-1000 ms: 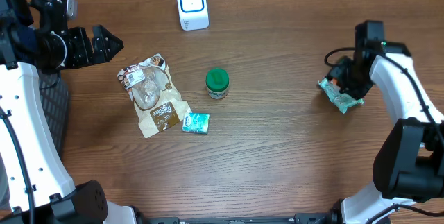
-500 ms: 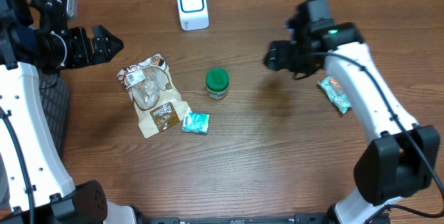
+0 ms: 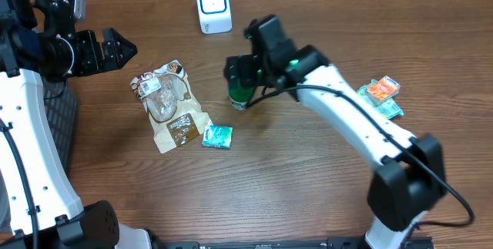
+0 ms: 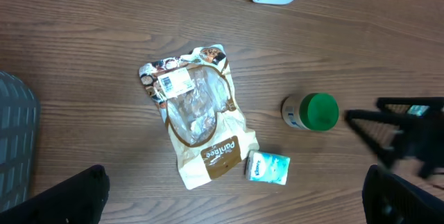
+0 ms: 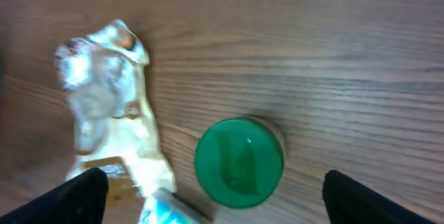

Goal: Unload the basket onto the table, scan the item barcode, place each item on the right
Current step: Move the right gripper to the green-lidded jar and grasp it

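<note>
Overhead: right gripper (image 3: 236,70) has left the packets (image 3: 381,93) and swung over the green-lidded jar (image 3: 241,95); scanner (image 3: 213,6) behind; left gripper (image 3: 117,48) spread, idle
Left wrist: jar upright, untouched
Right wrist: fingers released wide, empty, jar below; probably the next item to scan

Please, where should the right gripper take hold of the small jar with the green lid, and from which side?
Probably from straight above, closing on the round sides just under the green lid: the jar stands upright and nothing touches it. The open right gripper hangs over it.
</note>
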{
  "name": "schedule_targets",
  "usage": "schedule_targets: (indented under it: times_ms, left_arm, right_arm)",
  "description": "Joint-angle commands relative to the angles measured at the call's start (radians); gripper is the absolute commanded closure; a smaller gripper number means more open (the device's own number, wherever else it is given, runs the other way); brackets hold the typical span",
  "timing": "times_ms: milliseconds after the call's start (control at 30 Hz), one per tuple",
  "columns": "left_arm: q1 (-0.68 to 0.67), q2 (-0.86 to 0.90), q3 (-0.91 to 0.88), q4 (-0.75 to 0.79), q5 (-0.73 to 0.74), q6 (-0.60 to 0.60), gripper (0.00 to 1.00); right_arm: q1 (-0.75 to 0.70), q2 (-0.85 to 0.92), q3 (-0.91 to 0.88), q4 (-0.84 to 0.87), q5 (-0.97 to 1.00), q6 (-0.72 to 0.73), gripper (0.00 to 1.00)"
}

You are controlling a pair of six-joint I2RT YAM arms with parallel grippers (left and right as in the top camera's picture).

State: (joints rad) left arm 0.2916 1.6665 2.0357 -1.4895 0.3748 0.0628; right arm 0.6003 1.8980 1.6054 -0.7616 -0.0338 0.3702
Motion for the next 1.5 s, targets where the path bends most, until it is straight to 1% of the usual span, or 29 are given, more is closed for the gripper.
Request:
schedule_targets:
  times_ms: [0,67,133,333,700,833,1000,1167,1267,1333,1467]
  left_arm:
    - [0.001,-0.011,0.013,0.002,0.01,0.02,0.0]
    - [0.001,-0.011,0.013,0.002,0.01,0.02,0.0]
    - [0.001,-0.011,0.013,0.002,0.01,0.02,0.01]
    - [0.001,-0.011,0.013,0.002,0.01,0.02,0.0]
    - [0.001,-0.011,0.013,0.002,0.01,0.02,0.0]
    - [0.001,-0.011,0.013,0.002,0.01,0.02,0.0]
    - [0.001,-0.011,0.013,0.002,0.01,0.02,0.01]
    - [0.001,-0.011,0.013,0.002,0.01,0.02,0.0]
    - [0.001,-0.011,0.013,0.002,0.01,0.02,0.0]
    - [0.001,-0.011,0.013,0.002,0.01,0.02,0.0]
    - [0.001,-0.011,0.013,0.002,0.01,0.02,0.0]
  right_arm:
    - [0.007,0.055,0.021,-0.001,0.126,-0.014,0.0]
    - [0.006,0.056,0.021,-0.001,0.125,-0.09,0.0]
    - [0.003,0.056,0.021,0.0,0.124,-0.134,0.0]
    - [0.007,0.063,0.017,0.008,0.115,-0.138,0.0]
    - [0.047,0.153,0.017,0.058,0.111,-0.221,0.0]
    - [0.053,0.167,0.017,0.057,0.111,-0.246,0.05]
    - [0.053,0.172,0.017,0.027,0.112,-0.301,0.18]
    - [0.053,0.168,0.019,0.027,0.112,-0.311,0.21]
    - [0.053,0.155,0.019,0.027,0.112,-0.409,0.25]
    - [0.053,0.148,0.019,0.027,0.112,-0.461,0.29]
    - [0.053,0.135,0.019,0.025,0.111,-0.6,0.29]
